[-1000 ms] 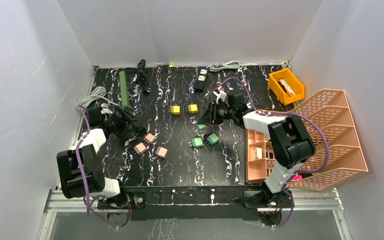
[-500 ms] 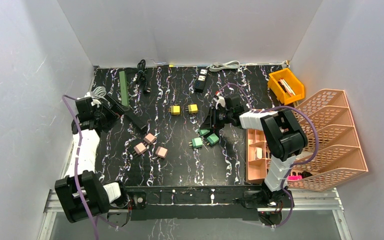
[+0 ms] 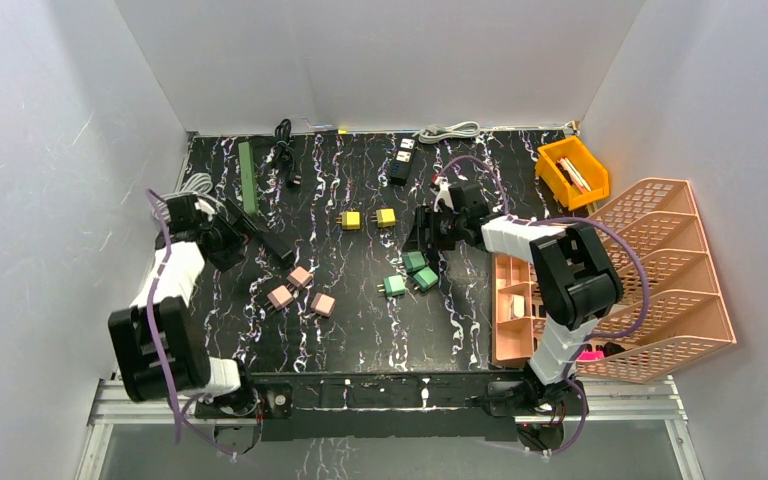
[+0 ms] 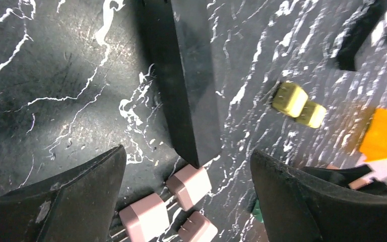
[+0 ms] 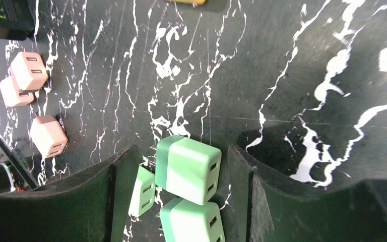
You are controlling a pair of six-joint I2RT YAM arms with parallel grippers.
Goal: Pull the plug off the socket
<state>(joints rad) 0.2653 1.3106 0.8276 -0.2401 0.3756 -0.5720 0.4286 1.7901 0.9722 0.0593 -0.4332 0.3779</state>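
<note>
Straddling green plug, right claw released; left claw released over black bar; markings unreadable.

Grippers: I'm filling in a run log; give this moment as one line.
left gripper: open, over black strip end | right gripper: open, straddling green plug | nothing held

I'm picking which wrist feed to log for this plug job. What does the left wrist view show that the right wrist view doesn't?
Left wrist only: most of the long black bar, its end between the fingers of the open left gripper. Right wrist only: a clear look at the green plugs, one sitting between the fingers of the open right gripper. Both: the pink plugs and the marbled tabletop.
</note>
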